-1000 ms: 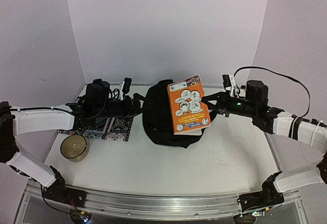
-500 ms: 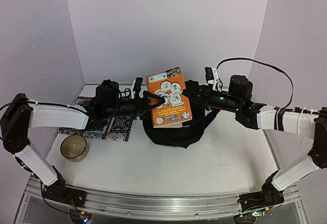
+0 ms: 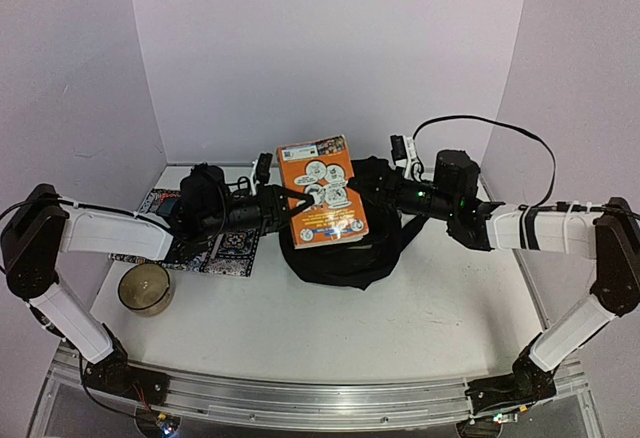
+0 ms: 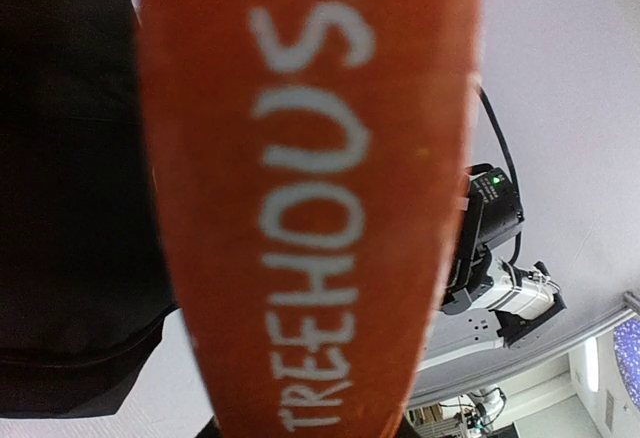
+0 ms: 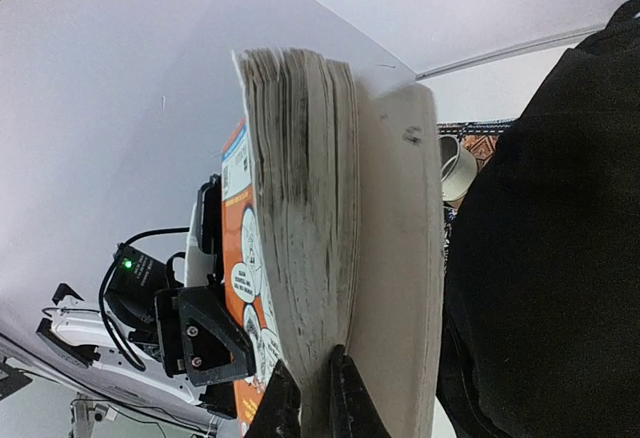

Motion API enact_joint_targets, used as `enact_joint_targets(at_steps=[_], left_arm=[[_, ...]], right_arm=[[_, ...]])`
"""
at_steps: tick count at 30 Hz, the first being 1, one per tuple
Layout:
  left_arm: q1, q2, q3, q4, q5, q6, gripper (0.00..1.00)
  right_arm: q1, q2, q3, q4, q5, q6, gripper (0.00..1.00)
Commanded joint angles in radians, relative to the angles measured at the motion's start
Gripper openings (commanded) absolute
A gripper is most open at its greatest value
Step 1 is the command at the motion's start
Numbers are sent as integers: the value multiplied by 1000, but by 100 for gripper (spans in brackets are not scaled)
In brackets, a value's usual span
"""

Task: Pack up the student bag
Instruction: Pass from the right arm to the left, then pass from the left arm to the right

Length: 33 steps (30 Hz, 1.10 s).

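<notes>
The student bag (image 3: 335, 258) slumps in the middle of the surface (image 3: 420, 308), soft and floppy. I judge it will sag and shift unless I take it by the firmer rim of its opening, which I cannot make out from here. My right gripper (image 5: 312, 403) is clenched on the page edge of the thick orange book (image 3: 322, 190), held just above the bag, while my left gripper (image 3: 296, 201) sits at the book's spine, though I cannot tell whether it is clamped on.
</notes>
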Motion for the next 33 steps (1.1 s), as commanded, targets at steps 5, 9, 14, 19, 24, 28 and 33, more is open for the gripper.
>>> enact_joint_targets(at_steps=[5,9,14,19,24,28,33], left_arm=[[19,-74,-70,114,17,21,0],[75,-121,-128,112,15,29,0],[144,-163,-177,106,53,16,0],[159,-191,-181,106,49,10,0],[159,-193,-142,108,17,-12,0],[155,-179,-97,121,-11,-36,0],[144,-157,-53,165,-58,-70,0]], right_arm=[[14,-27,124,-174,55,-227,10],[14,-43,187,-402,110,-431,33],[15,-38,249,-604,117,-576,54],[21,-76,151,-516,128,-454,75],[69,-94,-11,-219,129,-184,98],[145,-58,-74,7,166,-10,98],[225,12,-102,202,240,126,98]])
